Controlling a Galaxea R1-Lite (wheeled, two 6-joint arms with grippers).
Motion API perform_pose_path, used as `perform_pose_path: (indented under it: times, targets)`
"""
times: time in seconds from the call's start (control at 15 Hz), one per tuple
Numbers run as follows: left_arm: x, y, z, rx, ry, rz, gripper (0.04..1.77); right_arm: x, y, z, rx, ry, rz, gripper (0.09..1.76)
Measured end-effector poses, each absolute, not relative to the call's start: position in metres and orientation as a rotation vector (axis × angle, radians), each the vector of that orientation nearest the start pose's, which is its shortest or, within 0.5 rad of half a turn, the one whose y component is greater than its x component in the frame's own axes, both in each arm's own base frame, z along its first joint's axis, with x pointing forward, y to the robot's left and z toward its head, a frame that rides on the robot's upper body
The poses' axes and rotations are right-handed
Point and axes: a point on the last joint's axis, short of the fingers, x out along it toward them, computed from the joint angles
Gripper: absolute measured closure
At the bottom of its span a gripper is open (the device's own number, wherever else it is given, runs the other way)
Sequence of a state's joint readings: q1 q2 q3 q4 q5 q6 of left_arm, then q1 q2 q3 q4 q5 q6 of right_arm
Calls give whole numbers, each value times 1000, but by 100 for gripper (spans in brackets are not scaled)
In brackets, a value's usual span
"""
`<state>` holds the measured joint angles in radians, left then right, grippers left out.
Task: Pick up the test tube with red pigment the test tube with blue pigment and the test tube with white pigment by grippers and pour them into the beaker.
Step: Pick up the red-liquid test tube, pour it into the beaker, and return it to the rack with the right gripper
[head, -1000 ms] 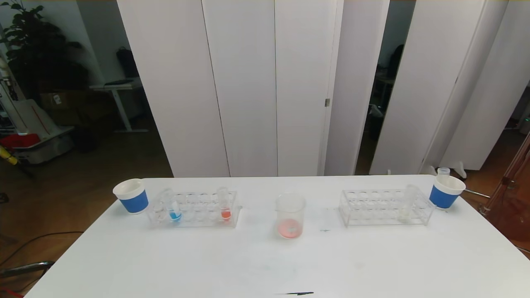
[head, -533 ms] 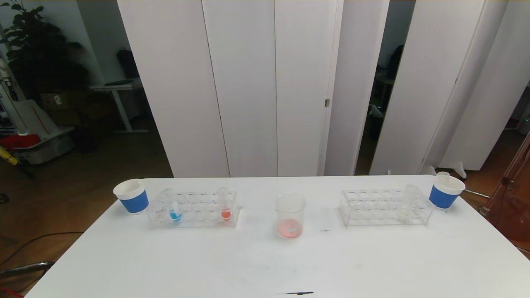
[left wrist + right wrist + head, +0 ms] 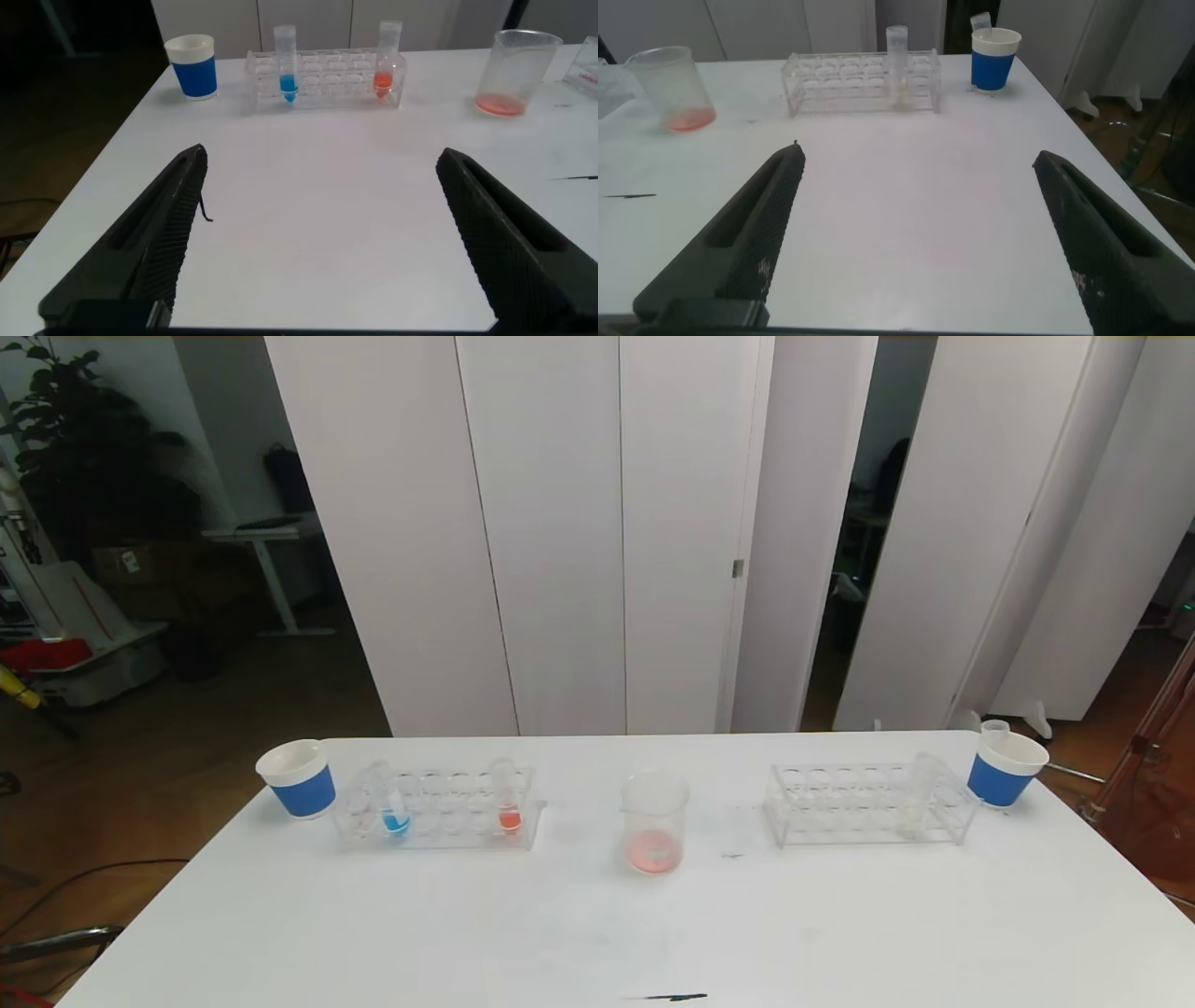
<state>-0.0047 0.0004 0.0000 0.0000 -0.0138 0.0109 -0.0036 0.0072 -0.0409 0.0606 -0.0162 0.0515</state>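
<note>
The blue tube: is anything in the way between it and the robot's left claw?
Nothing visible. In the left wrist view, only bare table lies between the open left gripper and the blue tube, which stands upright in its clear rack.

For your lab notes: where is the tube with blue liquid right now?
In the head view, the blue tube stands in the clear rack on the table's left, between the blue paper cup and the red tube.

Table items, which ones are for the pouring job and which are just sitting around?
For the job:
- blue tube
- red tube
- white tube
- beaker
- left gripper and right gripper, both open and short of the racks

Just there:
- left cup
- right cup
- two racks
</note>
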Motion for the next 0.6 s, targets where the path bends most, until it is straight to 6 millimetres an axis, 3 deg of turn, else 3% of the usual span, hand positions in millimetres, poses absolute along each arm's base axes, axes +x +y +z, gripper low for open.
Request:
perform_pose_path:
  times: [0.6]
  targets:
    - [-23, 0, 75, 10, 0, -18, 6, -26, 0, 77, 1, 41, 1, 10]
